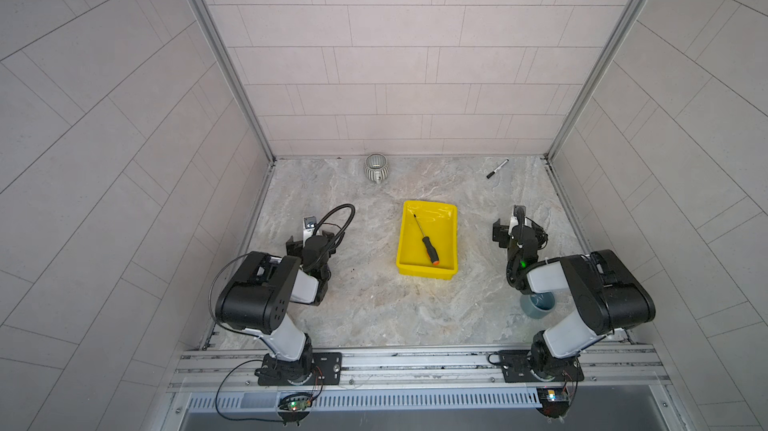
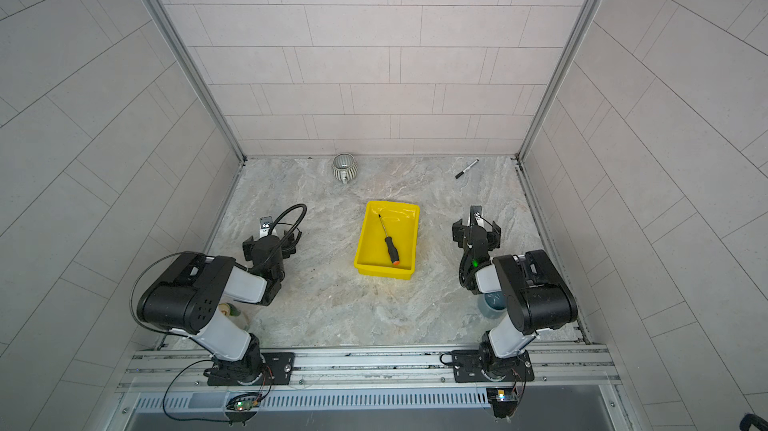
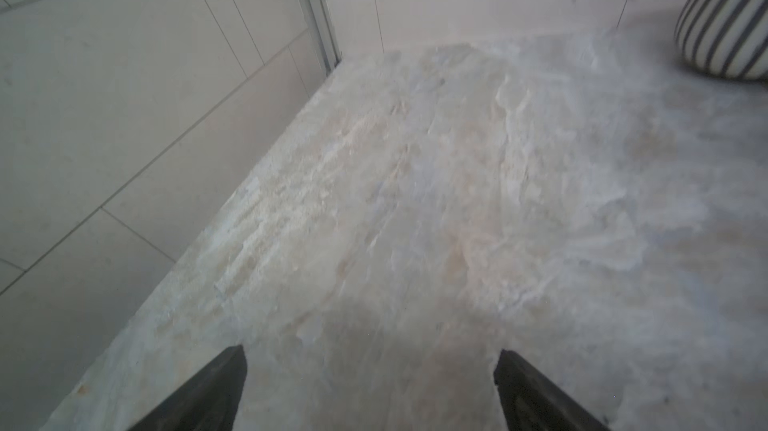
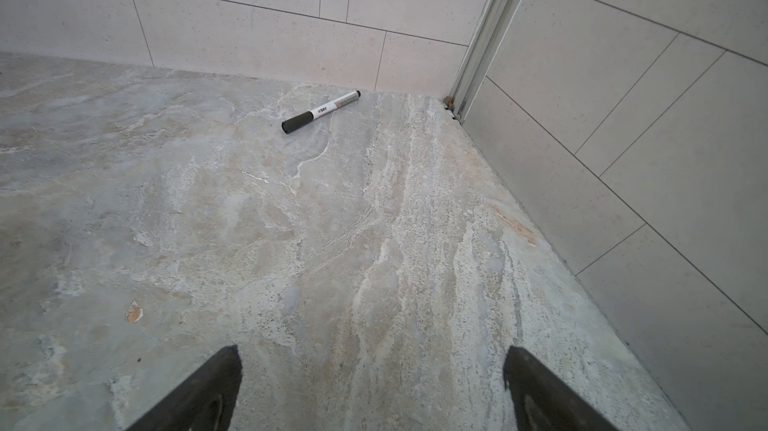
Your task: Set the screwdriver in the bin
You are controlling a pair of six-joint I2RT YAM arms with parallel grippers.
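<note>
Screwdriver (image 1: 424, 242) is lying slantwise inside the yellow bin (image 1: 428, 273) at the centre of both top views, orange cap toward the bin's lower right corner, tip pointing upper left. Left tool (image 3: 372, 366) and right tool (image 4: 374, 362) are standing with jaws spread wide and empty, each well apart from the bin on its own side of the worktop (image 1: 374, 312). A striped mug (image 1: 376, 167) is sitting above the bin by the back wall, a marker (image 1: 497, 168) is lying at upper right, and a blue-grey cup (image 1: 538, 304) is sitting partly hidden under the right arm (image 1: 602, 287).
</note>
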